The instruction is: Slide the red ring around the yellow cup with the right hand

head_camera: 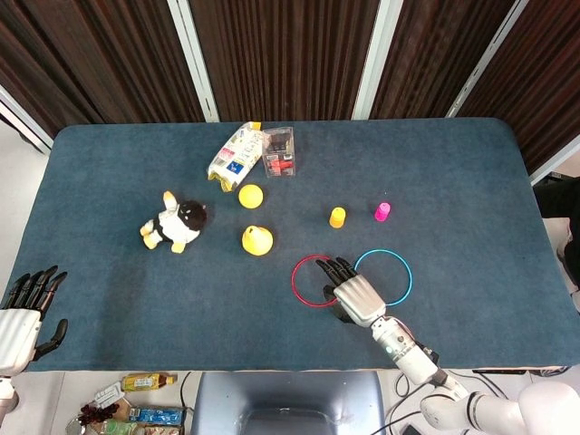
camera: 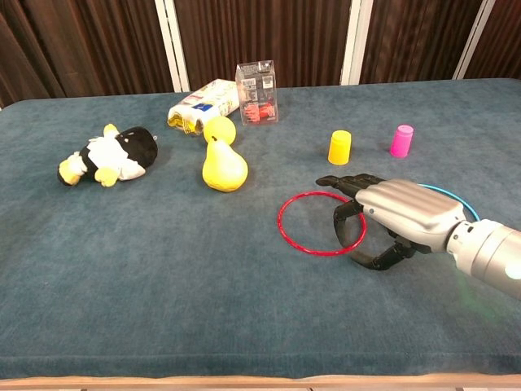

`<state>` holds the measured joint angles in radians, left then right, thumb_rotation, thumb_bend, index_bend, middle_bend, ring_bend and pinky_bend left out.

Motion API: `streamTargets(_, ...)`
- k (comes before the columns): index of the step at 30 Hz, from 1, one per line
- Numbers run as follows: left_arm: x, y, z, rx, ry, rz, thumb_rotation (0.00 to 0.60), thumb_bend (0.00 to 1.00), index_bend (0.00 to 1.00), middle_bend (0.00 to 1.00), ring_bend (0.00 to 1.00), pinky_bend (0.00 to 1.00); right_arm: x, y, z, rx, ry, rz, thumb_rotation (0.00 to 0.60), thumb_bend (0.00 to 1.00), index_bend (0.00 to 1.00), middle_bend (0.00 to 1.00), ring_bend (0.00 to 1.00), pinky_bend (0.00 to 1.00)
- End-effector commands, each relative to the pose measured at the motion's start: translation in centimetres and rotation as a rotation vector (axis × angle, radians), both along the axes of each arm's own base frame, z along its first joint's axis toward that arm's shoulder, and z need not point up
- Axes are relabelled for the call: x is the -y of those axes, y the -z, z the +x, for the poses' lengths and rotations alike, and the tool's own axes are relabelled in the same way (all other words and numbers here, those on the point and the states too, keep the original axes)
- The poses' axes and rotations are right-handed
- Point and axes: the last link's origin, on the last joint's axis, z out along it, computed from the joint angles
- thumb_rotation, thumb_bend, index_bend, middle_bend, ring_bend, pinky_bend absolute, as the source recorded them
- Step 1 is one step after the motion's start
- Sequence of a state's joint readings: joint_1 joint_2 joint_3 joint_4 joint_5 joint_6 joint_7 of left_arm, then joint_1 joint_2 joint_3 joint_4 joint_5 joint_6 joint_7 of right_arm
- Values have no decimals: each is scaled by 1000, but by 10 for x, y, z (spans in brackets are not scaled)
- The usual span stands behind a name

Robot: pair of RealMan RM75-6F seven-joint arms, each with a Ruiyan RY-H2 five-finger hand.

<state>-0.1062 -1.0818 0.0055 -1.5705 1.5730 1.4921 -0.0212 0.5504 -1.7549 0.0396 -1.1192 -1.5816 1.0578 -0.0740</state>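
The red ring (camera: 321, 223) lies flat on the table (head_camera: 109, 163), short of the yellow cup (camera: 339, 147), so none of the slide looks done; the whole push toward the cup is left, by my reckoning.

Going left to right: the left hand (head_camera: 23, 313) sits at the near left corner, far from the right hand, palm down, fingers spread, holding nothing. The ring comes next, its right side lying under the right hand's fingertips. Beyond those fingertips, further up the table, stands the yellow cup, apart from the ring.

The right hand (camera: 391, 216) hangs palm down over the ring's right edge, fingers (camera: 346, 216) apart and curved downward, some inside the hoop near the rim, thumb low on the near side. Whether a fingertip actually touches the ring I cannot tell. Just right of it, partly hidden behind it, lies the blue ring (head_camera: 394, 272).
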Motion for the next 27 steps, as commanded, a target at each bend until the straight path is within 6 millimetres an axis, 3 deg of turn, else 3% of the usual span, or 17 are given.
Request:
streamTargets(1, 1, 0, 1, -1, 4, -2, 600, 461, 0, 0, 0, 62, 1, 3, 0, -4, 7, 6, 600, 472, 643, 41, 0, 0)
streamTargets(19, 1, -2, 0, 1, 2, 3, 600, 461, 0, 0, 0, 62, 2, 12, 0, -13, 14, 17, 600, 473, 705, 54, 0, 0)
streamTargets(27, 1, -2, 0, 2, 2, 5, 600, 460, 0, 0, 0, 62, 3, 14, -1, -9, 12, 14, 600, 582, 772, 83, 0, 0)
